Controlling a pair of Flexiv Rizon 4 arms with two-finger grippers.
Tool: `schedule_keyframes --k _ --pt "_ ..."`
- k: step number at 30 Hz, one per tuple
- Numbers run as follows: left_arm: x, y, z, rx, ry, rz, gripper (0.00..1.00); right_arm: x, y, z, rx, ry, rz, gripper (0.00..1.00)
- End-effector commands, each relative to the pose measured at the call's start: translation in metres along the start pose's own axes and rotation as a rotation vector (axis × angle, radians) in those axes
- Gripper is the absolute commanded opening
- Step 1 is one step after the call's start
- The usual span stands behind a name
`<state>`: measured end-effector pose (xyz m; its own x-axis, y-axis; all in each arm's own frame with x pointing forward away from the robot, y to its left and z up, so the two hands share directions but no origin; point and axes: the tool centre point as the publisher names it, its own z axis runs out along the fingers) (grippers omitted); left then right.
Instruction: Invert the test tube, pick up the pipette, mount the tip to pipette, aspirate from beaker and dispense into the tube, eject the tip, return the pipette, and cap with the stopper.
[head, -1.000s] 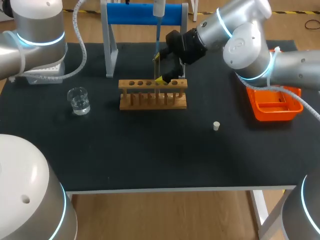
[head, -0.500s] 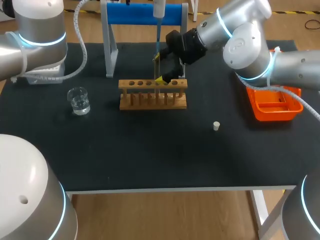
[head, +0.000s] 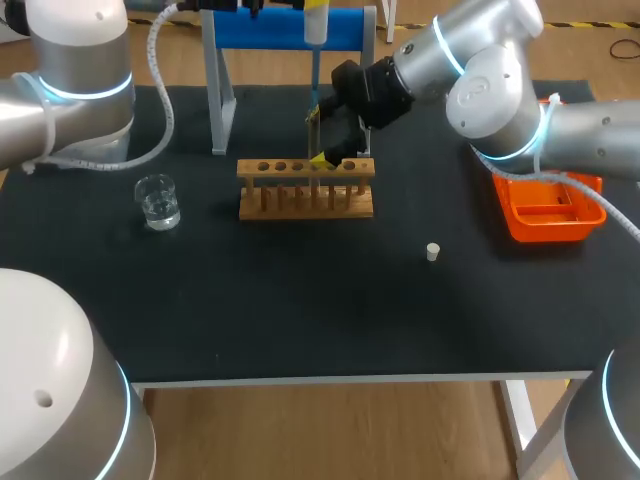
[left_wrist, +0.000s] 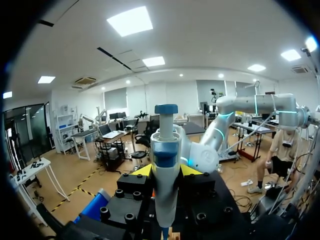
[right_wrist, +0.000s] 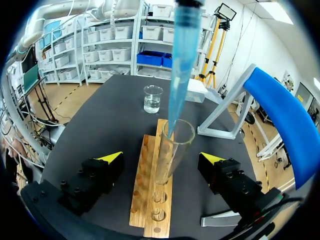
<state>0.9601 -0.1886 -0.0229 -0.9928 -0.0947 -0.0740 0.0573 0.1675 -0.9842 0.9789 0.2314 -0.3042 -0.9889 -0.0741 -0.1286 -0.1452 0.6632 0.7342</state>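
Observation:
A white and blue pipette stands upright between the yellow tips of my left gripper, which is shut on it. Its blue tip reaches down into the mouth of the clear test tube. That tube stands in the wooden rack. My right gripper is open, one finger on each side of the tube, neither touching it. In the head view the pipette hangs above the rack, with my right gripper just behind the rack. The small white stopper lies on the black mat to the right.
A glass beaker with water stands left of the rack. The blue pipette stand is behind the rack. An orange tray sits at the right edge under my right arm.
My left arm has shifted and the pipette has come down a little over the tube. The right arm and its open fingers have kept still.

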Motion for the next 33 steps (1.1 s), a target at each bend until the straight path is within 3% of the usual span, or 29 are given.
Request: schedule_keyframes --k 1,21,33 --pt "-0.002 0.0 -0.005 -0.004 -0.001 -0.001 0.0 -0.001 0.0 -0.001 0.002 0.004 0.0 1.0" --pt "-0.015 -0.001 0.001 0.008 -0.02 0.016 0.0 -0.001 0.0 -0.001 0.002 0.004 0.0 1.0" --pt "-0.008 -0.001 0.003 0.015 0.011 0.012 0.0 -0.001 0.0 -0.001 0.002 0.004 0.0 1.0"
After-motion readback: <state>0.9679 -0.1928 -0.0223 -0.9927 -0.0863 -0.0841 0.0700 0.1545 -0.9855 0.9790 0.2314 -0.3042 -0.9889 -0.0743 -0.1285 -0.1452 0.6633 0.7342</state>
